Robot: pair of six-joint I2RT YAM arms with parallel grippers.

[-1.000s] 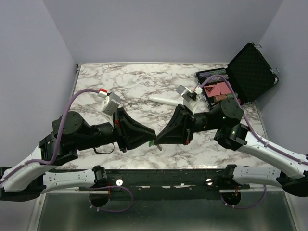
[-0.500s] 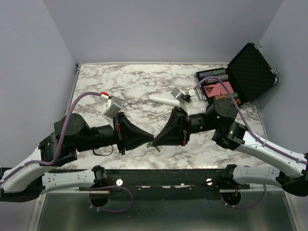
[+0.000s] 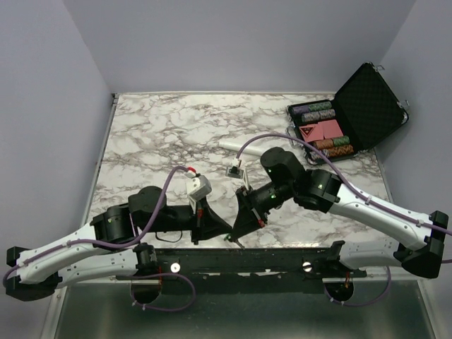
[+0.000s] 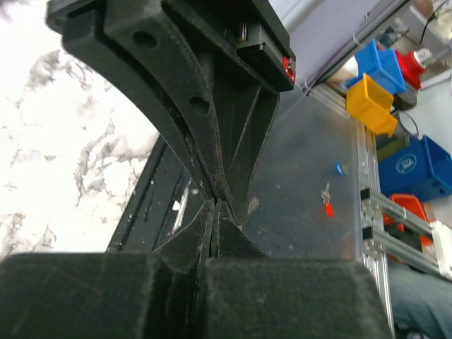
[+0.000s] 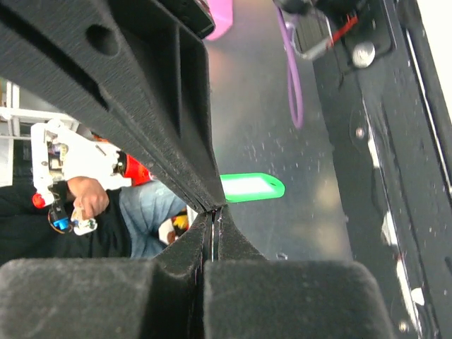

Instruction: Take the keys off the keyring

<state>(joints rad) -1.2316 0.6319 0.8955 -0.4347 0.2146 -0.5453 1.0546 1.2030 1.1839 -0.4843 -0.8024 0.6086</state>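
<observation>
Both arms reach inward so that their tips meet nose to nose over the near edge of the tabletop (image 3: 176, 134). This looks like a two-handed pull, with each side holding one part of the small bundle so the parts can be worked apart. The left end effector (image 4: 214, 206) has its fingers pressed flat together with no gap showing in its own camera. The right end effector (image 5: 212, 215) is closed just as tightly, and the two pairs of tips touch or nearly touch. Whatever thin metal sits in either pinch is hidden by the black fingers, so it cannot be told which side grips the ring and which, if either, grips the key. The keyring (image 5: 251, 187) shows best in the right wrist view, as a bright green tag sticking out sideways from behind the left arm's finger. It sits just beside the point where the tips meet, in the air rather than lying on the tabletop. The key cannot be picked out with any certainty in any view. The meeting point hangs over the edge, so anything that slips free would probably fall off the work surface.
</observation>
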